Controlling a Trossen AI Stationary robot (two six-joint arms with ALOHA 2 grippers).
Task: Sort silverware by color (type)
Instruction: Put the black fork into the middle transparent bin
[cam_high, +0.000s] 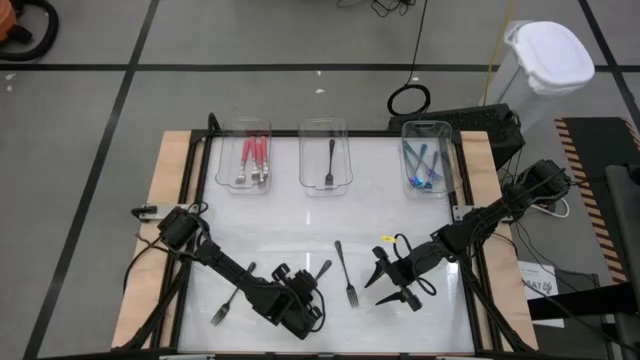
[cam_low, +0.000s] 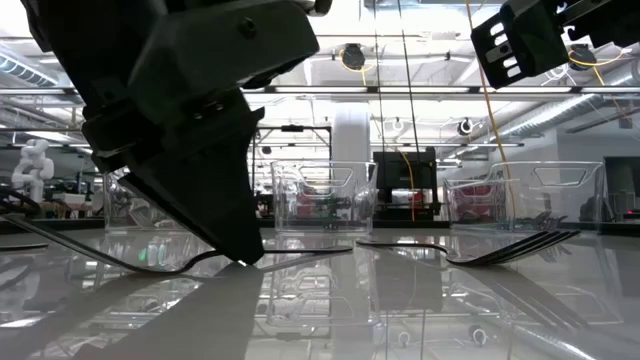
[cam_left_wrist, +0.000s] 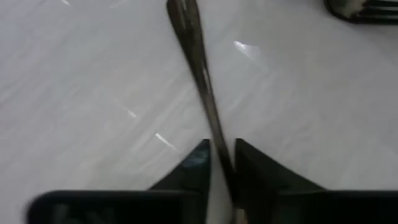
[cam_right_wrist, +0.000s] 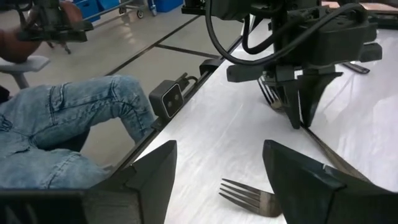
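Left gripper: lowered to the white tabletop, near edge; fingers narrowed around the handle of a slim black-handled fork.
Right gripper: well above the table, jaws spread wide, holding nothing.
Loose forks: one between the grippers, one left of the left arm.
Clear plastic trays: red-handled forks, one black fork, blue forks, far edge.

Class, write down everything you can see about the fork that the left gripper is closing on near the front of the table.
The fork is slim, dark and shiny, lying flat on the glossy white table near its front edge. Its handle runs between the fingers of the left gripper, which stand close on either side of it; the left wrist view shows only this narrow stem, so the tines stay hidden there. Another fork lies just beside it, apart.
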